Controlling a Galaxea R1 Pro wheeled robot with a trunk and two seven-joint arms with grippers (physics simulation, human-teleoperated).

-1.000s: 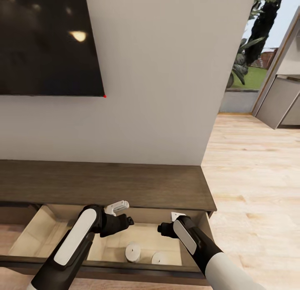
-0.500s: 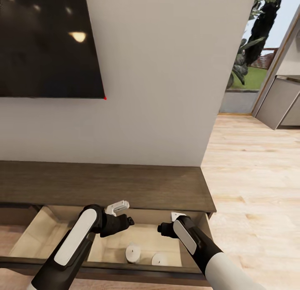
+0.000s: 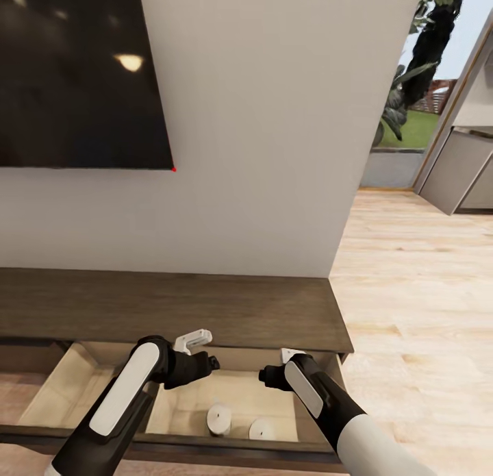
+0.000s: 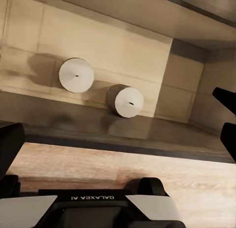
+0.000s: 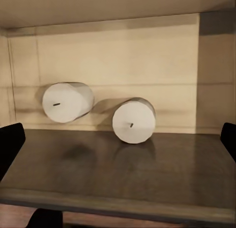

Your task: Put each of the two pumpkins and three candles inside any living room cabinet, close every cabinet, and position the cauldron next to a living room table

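Note:
The cabinet (image 3: 171,305) is a long dark brown unit against the wall, with one drawer (image 3: 68,387) pulled out to show its pale inside. Two candles lie in that drawer, one (image 3: 219,418) beside the other (image 3: 262,429); the wrist views show them as short cylinders (image 4: 76,75) (image 4: 127,101) (image 5: 66,102) (image 5: 133,120). My left gripper (image 3: 213,361) (image 4: 118,134) hangs open above the drawer front. My right gripper (image 3: 263,375) (image 5: 118,144) is open too, level with the drawer's front edge, nothing between its fingers. Pumpkins, third candle, cauldron and table are out of view.
A large black screen (image 3: 82,72) hangs on the white wall above the cabinet. Light wooden floor (image 3: 418,311) runs off to the right past the cabinet's end, toward a grey unit (image 3: 459,168) and a window with plants (image 3: 411,72).
The whole picture has slid down a little, so the camera has moved. Both arms and the two candles keep their places.

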